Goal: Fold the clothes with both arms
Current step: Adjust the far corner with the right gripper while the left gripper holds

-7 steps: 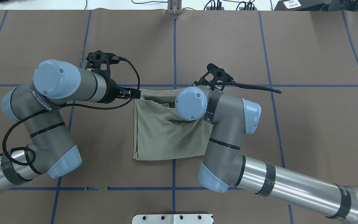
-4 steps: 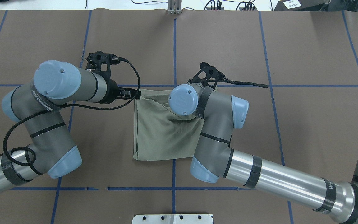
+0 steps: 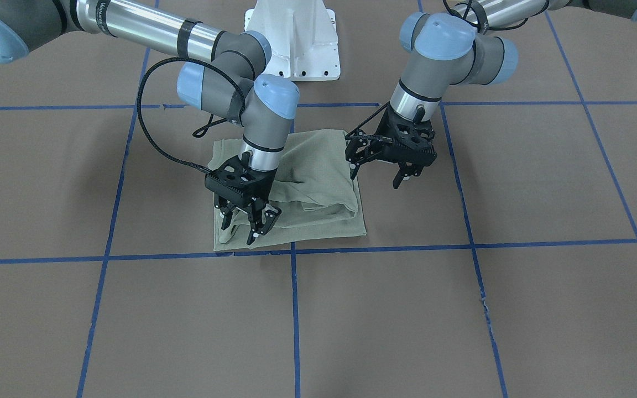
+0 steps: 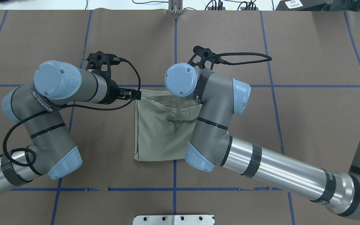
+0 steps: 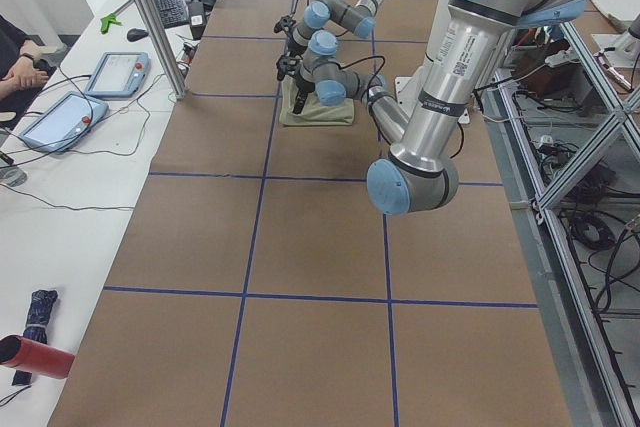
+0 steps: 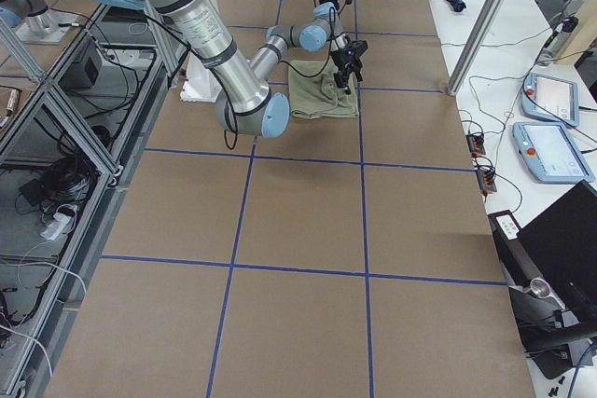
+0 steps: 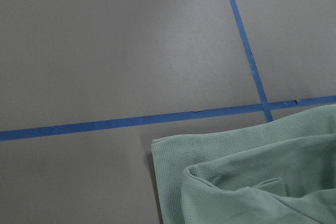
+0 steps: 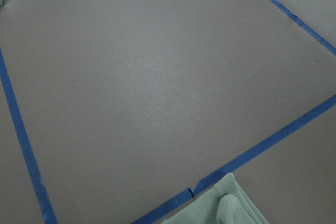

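**Only the right arm [image 4: 261,168] has moved; shirt close to folded**

Over the last second the right arm's wrist has swung toward the robot's left and out to the far edge of the shirt [image 4: 158,134], while the left arm [image 4: 48,125] has kept its place.

The shirt lies near the middle of the table [image 3: 462,309] as a compact rectangle, just on the robot's side of a blue tape line [image 4: 292,86]. Most of the folding looks done. What seems to be left is tidying: the top layer is rumpled and sits askew, with a loose ridge along the far edge.

The right gripper [image 3: 249,224] hangs over the far corner on the robot's right, its fingers spread and nothing between them. The left gripper [image 3: 376,171] stands just beside the shirt's other side edge, its fingers also apart and, as far as the front view shows, holding no cloth.
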`<state>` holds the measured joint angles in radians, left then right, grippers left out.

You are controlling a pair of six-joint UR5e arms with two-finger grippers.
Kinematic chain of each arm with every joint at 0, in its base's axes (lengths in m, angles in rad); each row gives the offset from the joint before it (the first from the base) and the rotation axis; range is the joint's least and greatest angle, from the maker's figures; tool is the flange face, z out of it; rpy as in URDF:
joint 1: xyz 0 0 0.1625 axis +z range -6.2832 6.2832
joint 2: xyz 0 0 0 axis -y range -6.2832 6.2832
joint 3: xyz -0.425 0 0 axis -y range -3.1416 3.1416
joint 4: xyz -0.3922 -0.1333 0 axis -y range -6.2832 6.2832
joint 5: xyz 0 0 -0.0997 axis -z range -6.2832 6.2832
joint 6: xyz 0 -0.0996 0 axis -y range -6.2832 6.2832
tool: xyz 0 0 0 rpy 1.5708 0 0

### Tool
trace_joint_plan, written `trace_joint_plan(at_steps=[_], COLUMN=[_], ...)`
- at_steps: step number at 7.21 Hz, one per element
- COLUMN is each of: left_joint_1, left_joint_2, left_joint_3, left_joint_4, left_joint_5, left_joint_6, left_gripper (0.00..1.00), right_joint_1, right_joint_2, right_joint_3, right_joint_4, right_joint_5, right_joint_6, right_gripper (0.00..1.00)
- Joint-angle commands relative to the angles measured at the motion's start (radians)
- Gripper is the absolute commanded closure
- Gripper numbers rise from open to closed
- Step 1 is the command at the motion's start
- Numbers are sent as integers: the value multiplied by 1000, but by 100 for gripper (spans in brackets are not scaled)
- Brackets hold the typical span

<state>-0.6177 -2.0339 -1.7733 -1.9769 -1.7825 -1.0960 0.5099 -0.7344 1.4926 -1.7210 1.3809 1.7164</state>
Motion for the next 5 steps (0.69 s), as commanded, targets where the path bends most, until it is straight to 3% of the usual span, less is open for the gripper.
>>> trace_joint_plan(at_steps=[1,2,3,4,5], left_joint_1=[0,0,1,1,1], left_joint_2=[6,6,6,6,12], left_joint_3=[0,2,2,3,2], left_joint_4=[-11,-11,-13,-13,-13], left_joint_5=[0,0,0,0,0], left_joint_6=[1,2,1,-1,-1], left_gripper=[0,0,0,0,0], right_joint_1=[-72,-112,-132,-145,-146], right_joint_2=[-69,-71,-82,-95,-91], right_joint_3=[135,135,138,149,150], right_joint_4=[-71,-69,-69,-69,-69], right_joint_5=[-3,-35,-71,-74,-74], right_joint_6=[24,108,164,198,212], right_gripper=[0,3,14,28,57])
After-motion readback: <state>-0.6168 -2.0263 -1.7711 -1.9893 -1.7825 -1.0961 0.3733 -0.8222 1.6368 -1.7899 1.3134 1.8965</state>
